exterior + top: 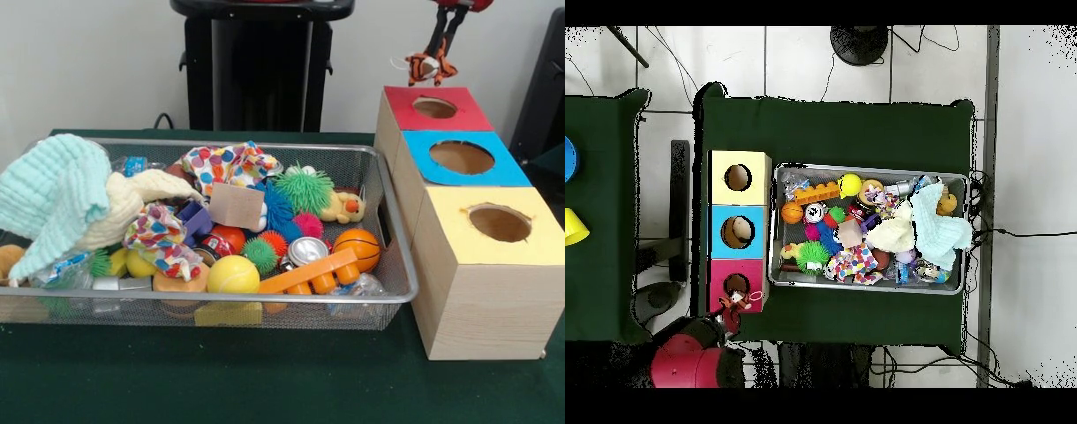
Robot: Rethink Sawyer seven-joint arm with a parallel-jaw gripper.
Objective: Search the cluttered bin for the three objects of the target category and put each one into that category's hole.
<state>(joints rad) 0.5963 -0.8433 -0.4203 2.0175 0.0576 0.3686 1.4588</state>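
Three boxes stand in a row on the green counter (265,389), just beside the wire bin (399,265): one with a red top (437,108), one with a blue top (462,157) and one with a yellow top (494,225), each with a round hole. In the front view, the gripper (434,55) hangs above the red box, at 12 o'clock from its hole, and its fingers are closed on a small tiger toy (429,66), orange with black stripes. The toy is in the air, near the hole but not touching the box. In the overhead view the same toy (741,299) shows at the edge of the red box. The bin is full of mixed things: a light green cloth (53,199), a dotted colourful cloth (229,166), a green spiky ball (304,188), a small plush duck (344,208), a tiny basketball (357,246), a yellow ball (233,275) and an orange plastic piece (309,272) at 6 o'clock from the duck.
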